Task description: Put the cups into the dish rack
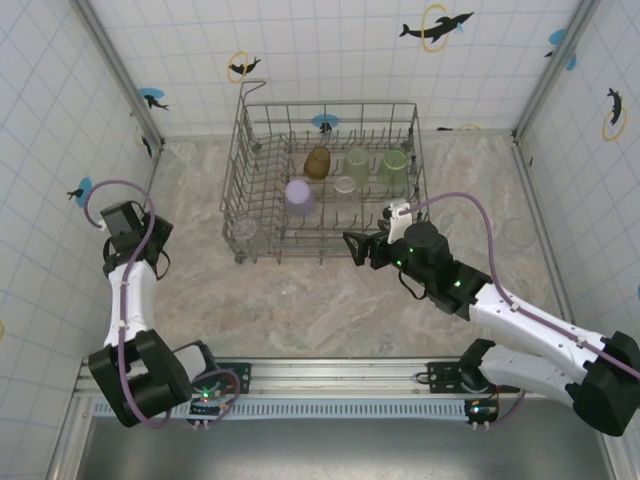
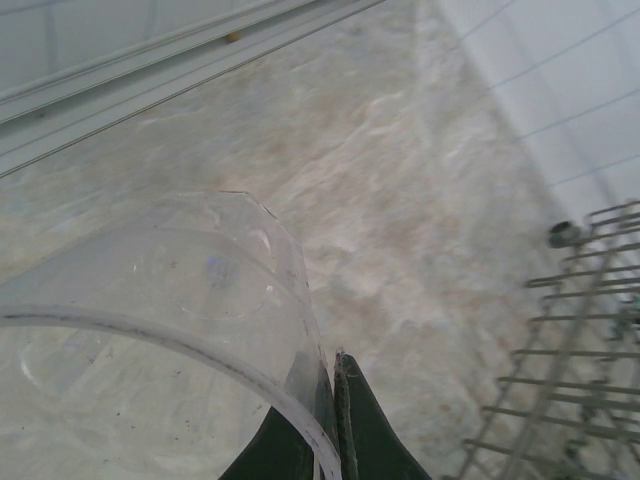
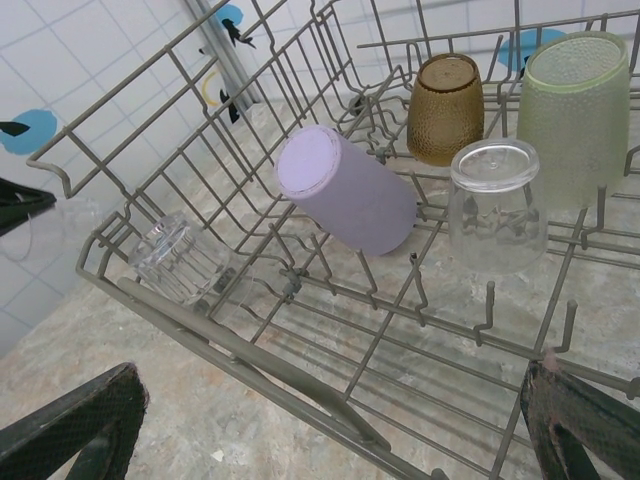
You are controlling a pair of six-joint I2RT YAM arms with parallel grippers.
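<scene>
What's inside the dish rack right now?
The dish rack holds a tilted lavender cup, an upturned amber cup, a green cup, a second green cup, an upturned clear cup and another clear cup in its near-left corner. Anything under the lavender and amber cups is hidden.

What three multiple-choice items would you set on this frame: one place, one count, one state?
1. Where is the lavender cup? A) in the dish rack B) beside it C) in a gripper
2. How many green cups are in the rack? A) one B) two C) four
3. The right gripper is: A) shut on a cup B) shut, empty C) open
Key: A, it lies tilted within the rack; B, the top view shows two side by side; C, its fingers stand wide apart, gripping nothing.
</scene>
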